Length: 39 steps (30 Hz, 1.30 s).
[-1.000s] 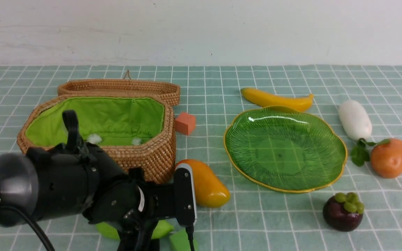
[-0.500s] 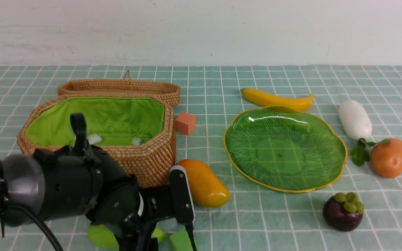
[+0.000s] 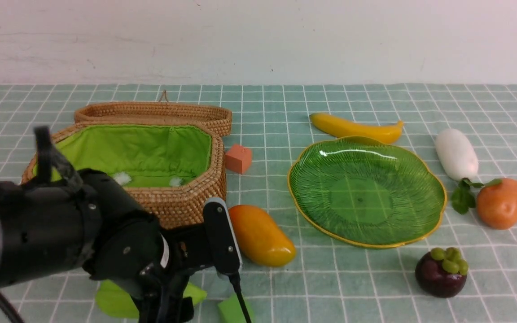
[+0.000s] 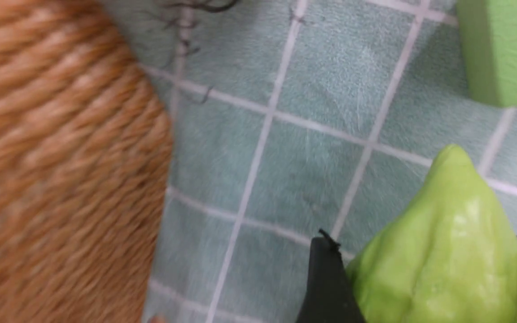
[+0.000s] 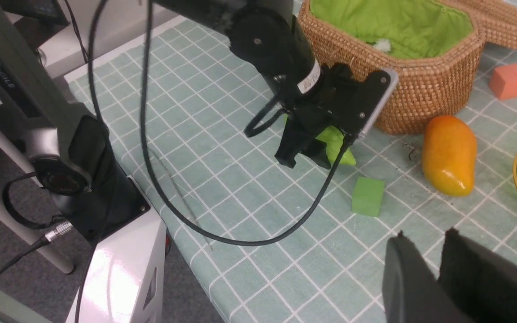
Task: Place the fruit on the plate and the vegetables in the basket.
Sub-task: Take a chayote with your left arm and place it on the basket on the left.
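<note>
Left wrist view: the bright green ridged pod (image 4: 442,233) is being gripped between the black fingers of the left gripper (image 4: 429,287), whose jaws are being spread wide by it. The pod is being held just outside the basket (image 3: 186,204) wall, near the small green cube (image 3: 231,312). Nothing is being carried by the right gripper (image 5: 427,240), its jaws being shown only narrowly parted. The mango (image 3: 260,235), banana (image 3: 357,128), mangosteen (image 3: 441,273), radish (image 3: 456,154) and orange-brown lumpy piece (image 3: 502,203) are being seen lying on the checked cloth (image 3: 285,103) around the plate (image 3: 361,197).
</note>
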Available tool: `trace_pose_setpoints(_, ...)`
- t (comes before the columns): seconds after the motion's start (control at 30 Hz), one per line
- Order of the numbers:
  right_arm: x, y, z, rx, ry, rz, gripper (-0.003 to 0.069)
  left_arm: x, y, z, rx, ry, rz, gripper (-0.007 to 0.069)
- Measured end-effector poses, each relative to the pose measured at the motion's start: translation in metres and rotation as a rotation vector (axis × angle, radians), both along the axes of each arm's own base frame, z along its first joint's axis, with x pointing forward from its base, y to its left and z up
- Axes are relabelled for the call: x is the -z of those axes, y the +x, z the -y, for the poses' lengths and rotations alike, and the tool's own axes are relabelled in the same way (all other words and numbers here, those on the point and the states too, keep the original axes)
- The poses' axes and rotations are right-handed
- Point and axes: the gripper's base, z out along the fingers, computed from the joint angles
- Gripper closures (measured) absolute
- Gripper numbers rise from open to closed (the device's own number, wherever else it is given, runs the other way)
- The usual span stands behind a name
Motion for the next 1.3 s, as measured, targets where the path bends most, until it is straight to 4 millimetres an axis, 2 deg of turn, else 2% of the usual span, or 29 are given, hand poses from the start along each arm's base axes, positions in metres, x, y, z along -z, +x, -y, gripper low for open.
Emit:
trace_pose_setpoints(0.03, 0.000, 0.000, 0.000, 0.003, 0.003, 0.004, 0.0531, -0.012, -0.005, -0.003, -0.007, -0.017, 0.020, 0.0178)
trace_pose_setpoints(0.07, -0.001, 0.000, 0.000, 0.004, 0.004, 0.005, 0.0531, -0.014, -0.005, -0.004, -0.008, -0.019, 0.023, 0.0178)
trace_pose_setpoints(0.1, -0.001, 0.001, 0.000, 0.011, 0.012, 0.013, 0.0531, -0.029, -0.011, -0.008, -0.011, -0.043, 0.057, 0.0179)
trace_pose_setpoints(0.2, -0.003, 0.003, 0.000, 0.027, 0.027, 0.030, 0.0531, -0.048, -0.016, -0.013, -0.006, -0.067, 0.113, 0.0180)
trace_pose_setpoints(0.27, -0.008, 0.007, 0.001, 0.064, 0.065, 0.072, 0.0531, -0.080, -0.019, -0.019, 0.015, -0.085, 0.235, 0.0180)
trace_pose_setpoints(0.3, -0.008, 0.007, 0.001, 0.067, 0.068, 0.075, 0.0531, -0.084, -0.019, -0.020, 0.013, -0.092, 0.249, 0.0180)
trace_pose_setpoints(0.33, -0.011, 0.009, 0.001, 0.084, 0.086, 0.095, 0.0531, -0.095, -0.018, -0.021, 0.017, -0.094, 0.299, 0.0180)
trace_pose_setpoints(0.37, -0.015, 0.012, 0.002, 0.116, 0.120, 0.131, 0.0531, -0.116, -0.015, -0.024, 0.013, -0.097, 0.391, 0.0180)
trace_pose_setpoints(0.47, -0.019, 0.015, 0.004, 0.148, 0.151, 0.166, 0.0531, -0.131, -0.009, -0.025, 0.003, -0.083, 0.470, 0.0180)
trace_pose_setpoints(0.53, -0.023, 0.017, 0.005, 0.174, 0.179, 0.196, 0.0531, -0.142, 0.002, -0.025, -0.008, -0.031, 0.554, 0.0180)
trace_pose_setpoints(0.63, -0.024, 0.017, 0.005, 0.180, 0.188, 0.202, 0.0531, -0.138, 0.017, -0.021, -0.003, 0.042, 0.589, 0.0180)
trace_pose_setpoints(0.77, -0.023, 0.017, 0.005, 0.172, 0.180, 0.193, 0.0531, -0.116, 0.036, -0.018, -0.006, 0.124, 0.554, 0.0180)
trace_pose_setpoints(0.97, -0.020, 0.015, 0.004, 0.149, 0.157, 0.168, 0.0531, -0.086, 0.064, -0.035, -0.098, 0.185, 0.474, 0.0180)
trace_pose_setpoints(1.3, -0.019, 0.015, 0.004, 0.151, 0.153, 0.169, 0.0531, -0.087, 0.070, -0.030, -0.073, 0.114, 0.520, 0.0180)
